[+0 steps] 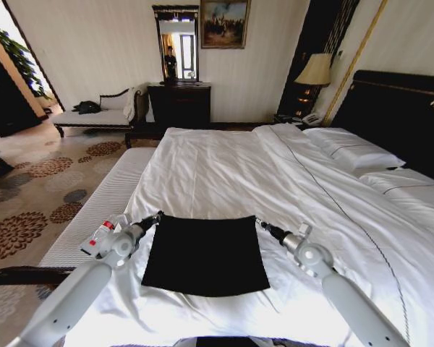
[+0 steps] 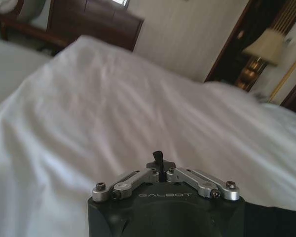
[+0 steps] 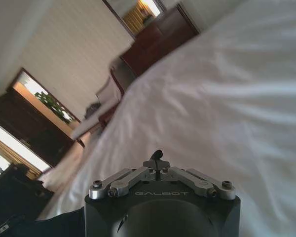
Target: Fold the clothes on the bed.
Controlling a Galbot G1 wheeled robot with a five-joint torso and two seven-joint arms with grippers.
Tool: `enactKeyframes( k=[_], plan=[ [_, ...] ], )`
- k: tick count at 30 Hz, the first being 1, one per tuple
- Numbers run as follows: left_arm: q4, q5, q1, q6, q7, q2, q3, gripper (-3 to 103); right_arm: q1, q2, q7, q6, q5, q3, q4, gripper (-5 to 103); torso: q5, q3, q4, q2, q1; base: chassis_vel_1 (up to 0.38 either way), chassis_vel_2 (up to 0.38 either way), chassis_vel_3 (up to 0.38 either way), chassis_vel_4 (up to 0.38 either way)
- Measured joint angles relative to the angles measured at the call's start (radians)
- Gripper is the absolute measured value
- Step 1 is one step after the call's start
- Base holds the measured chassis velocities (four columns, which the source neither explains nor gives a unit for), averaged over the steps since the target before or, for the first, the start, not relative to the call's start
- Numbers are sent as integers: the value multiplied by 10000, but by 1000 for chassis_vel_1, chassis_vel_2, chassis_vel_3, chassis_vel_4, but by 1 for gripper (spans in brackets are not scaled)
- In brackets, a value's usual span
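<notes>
The clothes [image 1: 205, 254] are a black T-shirt held up by its two far corners as a rough rectangle over the near part of the bed [image 1: 224, 166], with no lettering showing. My left gripper [image 1: 158, 215] sits at the shirt's far left corner and my right gripper [image 1: 259, 223] at its far right corner. The far edge runs straight between them. In the left wrist view the left gripper [image 2: 158, 158] has its fingers pressed together over the white duvet, with black cloth [image 2: 274, 219] beside the wrist. The right gripper [image 3: 157, 155] looks the same in the right wrist view.
A white upholstered bench [image 1: 94, 217] runs along the bed's left side over patterned carpet. Pillows [image 1: 354, 152] and the dark headboard [image 1: 398, 108] are at the right. A lamp [image 1: 315, 70], a dark dresser [image 1: 179, 105] and a chaise [image 1: 94, 116] stand at the far wall.
</notes>
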Motion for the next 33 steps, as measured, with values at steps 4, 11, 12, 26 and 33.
enactKeyframes(
  k=[4, 11, 12, 26, 33],
  plan=[
    [-760, -270, -58, -88, -215, 309, -305, 1, -65, -308, 228, 23, 416, 440, 688, 0, 0, 0, -1, 1, 0, 0, 0, 0, 0],
    [-1905, -923, -366, -268, -773, 855, -1116, 1, -110, -920, 786, 29, 1496, 1601, 2235, 0, 0, 0, -1, 0, 0, 0, 0, 0, 0],
    [-1905, -923, -366, -268, -773, 855, -1116, 1, -110, -920, 786, 29, 1496, 1601, 2235, 0, 0, 0, -1, 0, 0, 0, 0, 0, 0],
    [-3603, -1518, 391, -317, -1018, 1593, -3035, 1, -362, -1777, 1668, 2, 3554, 3725, 4476, 0, 0, -1, -1, 0, 0, 0, 0, 0, 0],
    [-4315, -1605, 1564, -287, -1073, 1603, -4218, 1, -1287, -1698, 1834, -157, 3809, 4335, 5053, 0, -1, -1, -1, 1, 0, 0, 0, 0, 0]
  ],
)
